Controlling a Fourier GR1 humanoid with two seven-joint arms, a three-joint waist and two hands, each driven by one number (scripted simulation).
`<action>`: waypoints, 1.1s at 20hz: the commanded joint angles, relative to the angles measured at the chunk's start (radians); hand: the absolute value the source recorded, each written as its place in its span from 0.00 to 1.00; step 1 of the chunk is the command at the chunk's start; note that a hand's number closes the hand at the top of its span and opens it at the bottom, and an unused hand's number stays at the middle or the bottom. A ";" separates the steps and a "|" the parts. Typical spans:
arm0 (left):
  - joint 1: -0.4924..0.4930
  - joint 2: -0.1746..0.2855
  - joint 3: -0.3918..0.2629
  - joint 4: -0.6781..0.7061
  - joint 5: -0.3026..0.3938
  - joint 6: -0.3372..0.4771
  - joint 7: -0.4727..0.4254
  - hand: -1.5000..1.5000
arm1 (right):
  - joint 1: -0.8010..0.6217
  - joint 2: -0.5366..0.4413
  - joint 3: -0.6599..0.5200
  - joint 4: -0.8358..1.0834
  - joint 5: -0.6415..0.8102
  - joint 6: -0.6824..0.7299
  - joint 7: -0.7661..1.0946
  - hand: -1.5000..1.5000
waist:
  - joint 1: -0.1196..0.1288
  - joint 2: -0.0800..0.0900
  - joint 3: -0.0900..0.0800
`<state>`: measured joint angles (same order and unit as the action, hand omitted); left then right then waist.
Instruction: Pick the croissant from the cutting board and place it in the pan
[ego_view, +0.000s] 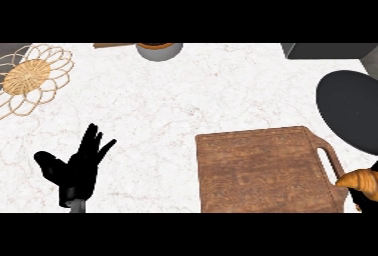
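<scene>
A golden-brown croissant (359, 180) shows at the right edge, just off the wooden cutting board (262, 167) beside its handle. My right hand (365, 196) is mostly cut off by the frame's edge; dark fingers curl round the croissant from below. The dark round pan (353, 107) lies at the right, beyond the board's far corner. My left hand (74, 167) rests open at the lower left, fingers straight and pointing up, holding nothing.
A woven straw trivet (29, 77) lies at the far left. A grey cup (159, 50) stands at the far edge, with a wooden item (112, 45) beside it. A dark box (328, 50) sits at the far right corner.
</scene>
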<state>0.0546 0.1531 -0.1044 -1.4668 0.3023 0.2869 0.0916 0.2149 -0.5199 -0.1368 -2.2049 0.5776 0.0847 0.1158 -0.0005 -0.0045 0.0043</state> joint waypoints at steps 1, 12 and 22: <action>0.015 -0.015 -0.014 0.029 -0.020 -0.005 -0.012 0.50 | -0.164 -0.023 -0.113 0.188 -0.143 0.046 -0.026 1.00 | 0.010 0.007 -0.004; -0.037 -0.050 -0.032 0.035 -0.040 0.009 0.031 0.50 | -0.607 -0.069 -0.116 0.889 0.063 -0.139 -0.225 1.00 | 0.034 0.014 -0.003; -0.041 -0.046 -0.042 0.063 -0.054 -0.024 0.016 0.50 | -0.870 -0.062 -0.178 1.555 0.084 -0.330 -0.553 1.00 | 0.060 0.027 0.000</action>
<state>0.0216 0.1178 -0.1211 -1.4508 0.2623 0.2691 0.0839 -0.5580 -0.5857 -0.2985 -0.8574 0.6417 -0.1717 -0.3467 0.0511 0.0118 0.0083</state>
